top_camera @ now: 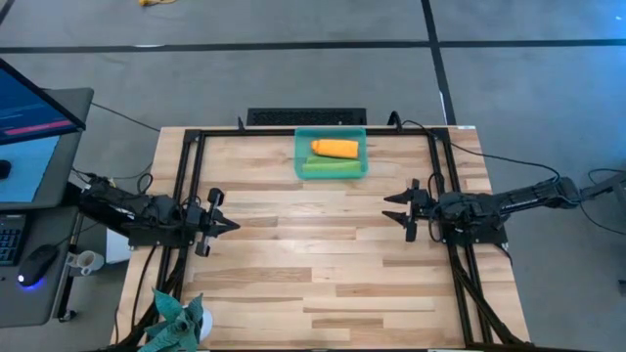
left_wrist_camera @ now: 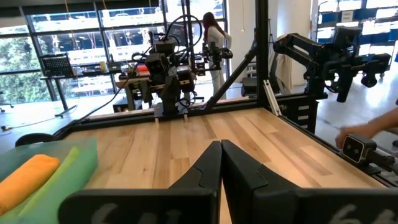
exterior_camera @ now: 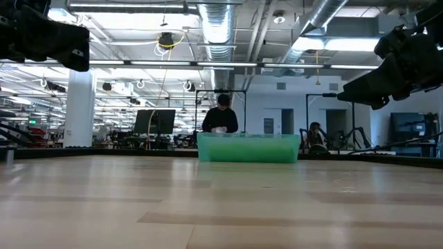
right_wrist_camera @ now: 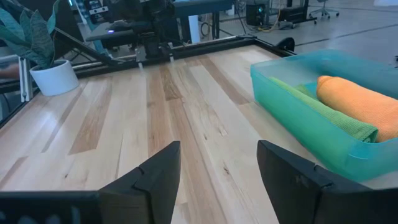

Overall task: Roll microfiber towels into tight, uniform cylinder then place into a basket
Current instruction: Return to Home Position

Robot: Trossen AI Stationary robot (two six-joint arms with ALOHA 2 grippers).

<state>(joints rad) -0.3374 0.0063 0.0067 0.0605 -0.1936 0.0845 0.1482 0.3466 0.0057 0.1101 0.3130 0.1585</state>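
Note:
The teal basket [top_camera: 331,132] stands at the table's far edge, near the middle. Inside it lie two rolled towels side by side: the orange one [top_camera: 335,148] on the far side, the lime green one [top_camera: 331,168] on the near side. Both also show in the right wrist view, orange [right_wrist_camera: 360,102] and green [right_wrist_camera: 336,118]. My left gripper [top_camera: 233,224] waits shut at the table's left, pointing level toward the right. My right gripper [top_camera: 387,207] waits open at the table's right, pointing toward the left. Both are well away from the basket.
A black frame [top_camera: 186,176] runs along the table's left, right and far sides. A potted plant [top_camera: 181,323] stands at the near left corner. A person [exterior_camera: 220,116] sits beyond the far edge. Bare wood [top_camera: 313,254] lies between the two grippers.

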